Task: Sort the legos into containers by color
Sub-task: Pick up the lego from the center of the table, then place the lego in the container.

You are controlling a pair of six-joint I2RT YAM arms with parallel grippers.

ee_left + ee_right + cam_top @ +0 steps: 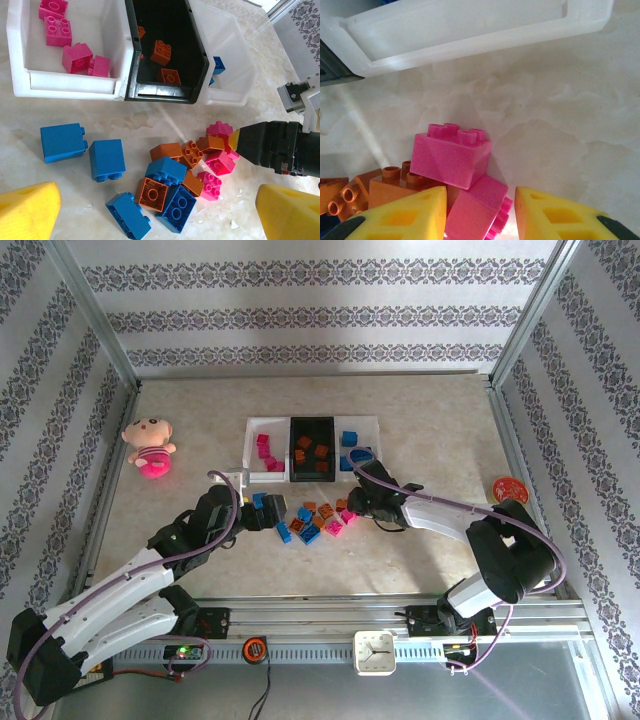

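Loose legos (315, 520) in blue, orange and pink lie in a pile just in front of the three containers: a white bin (252, 445) with pink bricks, a black bin (312, 425) with orange bricks, and a white bin (370, 430) with blue ones. My left gripper (160, 217) hovers open over the left of the pile, above two blue bricks. My right gripper (480, 215) is low at the pile's right end. Its yellow fingers (400, 217) straddle a tilted pink brick (475, 212), with a gap on the right side. Another pink brick (451, 157) rests just beyond.
A pink plush doll (150, 445) sits at the far left. A round red tin (510, 488) lies by the right rail. A small clock (375, 651) stands on the front rail. The right white bin's rim (470, 35) is close ahead of my right gripper.
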